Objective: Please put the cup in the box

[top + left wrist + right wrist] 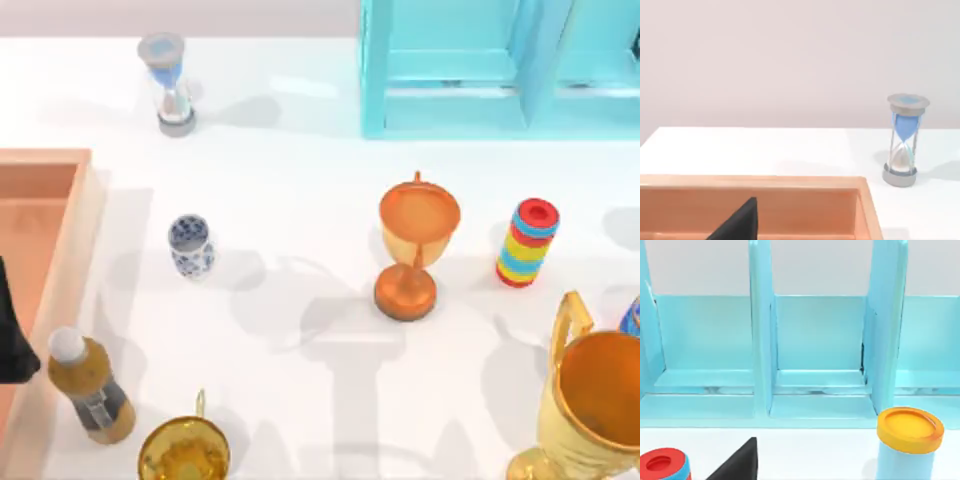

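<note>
The cup (190, 246), small, white with a blue floral pattern, stands upright on the white table left of centre. The box (70, 250), shallow and of light orange-brown wood, lies at the left edge, its right wall a short way left of the cup. My left gripper (10, 335) shows as a dark shape over the box at the left edge, well apart from the cup. In the left wrist view a black part of it (740, 225) shows in front of the box's far wall (750, 183). A black part of my right gripper (737, 464) faces the turquoise shelf.
An hourglass (170, 85) stands at the back left. An orange trophy (415, 245) and a striped ring stack (527, 243) stand right of the cup. A bottle (90, 385), a gold goblet (185, 452) and a gold trophy (590, 410) line the front. The turquoise shelf (500, 65) is at the back right.
</note>
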